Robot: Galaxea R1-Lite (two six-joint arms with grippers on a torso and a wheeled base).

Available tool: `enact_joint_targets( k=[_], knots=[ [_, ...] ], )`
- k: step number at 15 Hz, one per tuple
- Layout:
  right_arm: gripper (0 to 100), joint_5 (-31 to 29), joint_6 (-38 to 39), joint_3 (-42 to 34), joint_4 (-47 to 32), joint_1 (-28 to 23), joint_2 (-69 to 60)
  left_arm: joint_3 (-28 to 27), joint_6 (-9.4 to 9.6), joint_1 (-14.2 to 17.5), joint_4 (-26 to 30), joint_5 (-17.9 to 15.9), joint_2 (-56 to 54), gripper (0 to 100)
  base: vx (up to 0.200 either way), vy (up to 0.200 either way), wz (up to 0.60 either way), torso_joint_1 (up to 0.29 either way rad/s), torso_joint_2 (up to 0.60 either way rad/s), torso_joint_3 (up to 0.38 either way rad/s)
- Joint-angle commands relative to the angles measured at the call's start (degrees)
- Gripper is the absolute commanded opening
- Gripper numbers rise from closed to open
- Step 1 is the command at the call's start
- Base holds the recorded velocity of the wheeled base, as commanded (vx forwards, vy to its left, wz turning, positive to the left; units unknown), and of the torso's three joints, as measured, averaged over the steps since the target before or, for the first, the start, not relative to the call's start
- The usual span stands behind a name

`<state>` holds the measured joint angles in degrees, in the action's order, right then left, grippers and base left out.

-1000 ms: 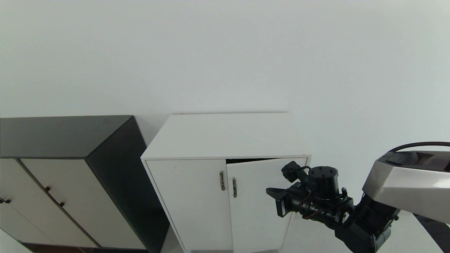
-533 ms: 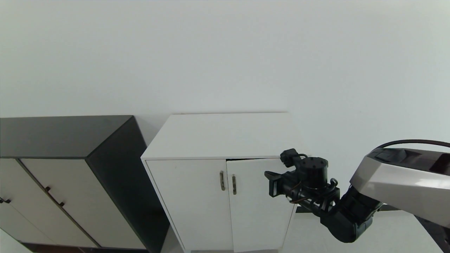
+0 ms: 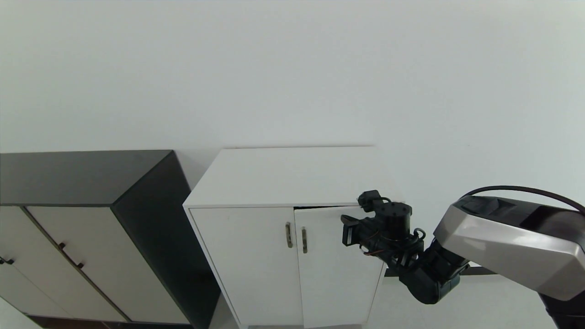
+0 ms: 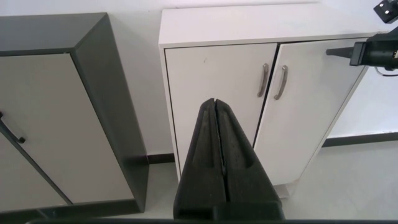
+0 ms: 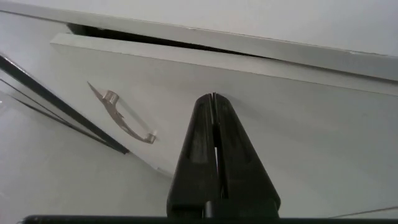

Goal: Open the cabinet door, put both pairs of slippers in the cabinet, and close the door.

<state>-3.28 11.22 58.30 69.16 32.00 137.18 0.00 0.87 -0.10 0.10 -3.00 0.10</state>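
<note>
Door: the right door [image 3: 333,274] of the white cabinet [image 3: 292,176] is left slightly ajar. A dark slit [image 3: 320,208] is seen along its upper edge, under the cabinet's top.
Right gripper [image 3: 346,228]: it is held before the upper part of that door, toward the cabinet's right side. The fingers are pressed together with nothing between them. Contact with the door cannot be told.
Left gripper [image 4: 214,102]: it is pinched together on nothing and held well in front of the cabinet.
Progress: the closing step is judged almost done, and a last push is judged to be needed. The slippers are hidden if they are inside.
Right wrist view: the slit and the door's handle [image 5: 127,118] are shown from close by.
Left wrist view: the whole cabinet front is shown, with both handles and the floor.
Surroundings: a dark cabinet [image 3: 87,176] is set just beside the white cabinet's left side.
</note>
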Motion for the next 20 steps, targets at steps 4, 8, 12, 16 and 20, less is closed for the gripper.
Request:
enact_joint_targets(
  k=[4,8,12,16,20],
  knots=[
    [0,0.0,0.1,1.8,-0.1,-1.3,1.9,0.0,0.01,0.0,0.0,0.0,0.0,0,0.000,0.000,0.00,0.000,0.00,0.000],
    [0,0.0,0.1,2.0,-0.1,-1.9,2.0,0.0,0.01,0.0,0.0,0.0,0.0,0,0.000,0.000,0.00,0.000,0.00,0.000],
    [0,0.0,0.1,1.9,0.0,-1.9,2.0,0.0,0.01,0.0,0.0,0.0,0.0,0,0.000,0.000,0.00,0.000,0.00,0.000],
    [0,-0.6,-0.2,-1.6,2.6,-1.4,-1.9,0.0,0.01,0.0,0.0,0.0,0.0,0,0.000,0.000,0.00,0.000,0.00,0.000],
    [0,-1.0,-0.8,-11.2,2.9,-1.2,-10.7,0.0,0.10,0.0,0.0,0.0,0.0,0,0.000,0.000,0.00,0.000,0.00,0.000]
  ],
)
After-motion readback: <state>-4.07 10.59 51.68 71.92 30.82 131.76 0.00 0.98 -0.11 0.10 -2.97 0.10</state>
